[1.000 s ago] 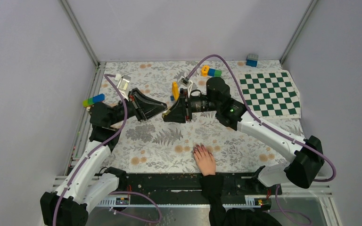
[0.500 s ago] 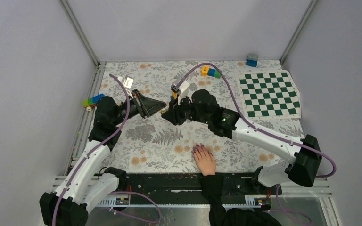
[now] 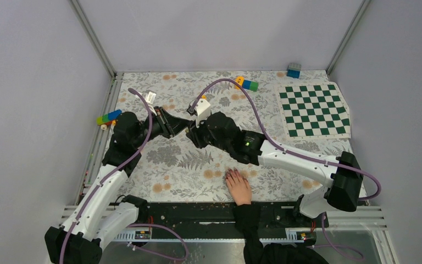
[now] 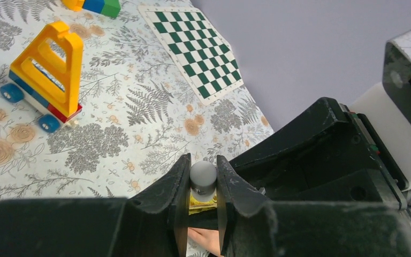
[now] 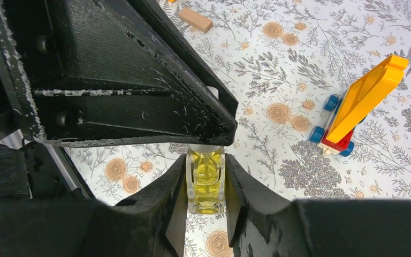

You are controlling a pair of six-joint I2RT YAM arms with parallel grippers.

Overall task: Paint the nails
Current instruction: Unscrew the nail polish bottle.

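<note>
Floral cloth (image 3: 198, 159) is covering the table in the top view; the hand (image 3: 240, 188) is lying flat on it at the near edge, its fingers pointing away from the arm bases; the nails (image 3: 231, 175) are showing as tiny dark red tips at the far end of that hand, near the right arm's black wrist section; the left gripper (image 3: 183, 127) and the right gripper (image 3: 194, 132) are meeting tip to tip over the middle of the cloth, beyond the hand; what they are pinching is too small to tell from here; a chessboard (image 3: 314, 109) is lying at the far right, a blue brick (image 3: 293, 70) is sitting by the back wall, and coloured bricks (image 3: 109, 116) are lying at the left edge.

From the left wrist, the left gripper (image 4: 203, 178) is squeezing a grey cap (image 4: 203, 174) between its two fingers; a yellow bottle (image 4: 202, 201) is peeking out just under that cap; the right gripper's black body is filling the right side, close against the left fingers; a toy car (image 4: 48, 80) is standing on the cloth, and the chessboard (image 4: 192, 51) is lying beyond it.

From the right wrist, the right gripper (image 5: 205, 179) is clamping the bottle (image 5: 205, 184) on both sides, its yellow glass standing upright between the fingers; the left gripper (image 5: 219, 128) is covering the bottle's top; the toy car (image 5: 353, 107) is standing to the right, well apart, and a wooden block (image 5: 195, 20) is lying farther off.
</note>
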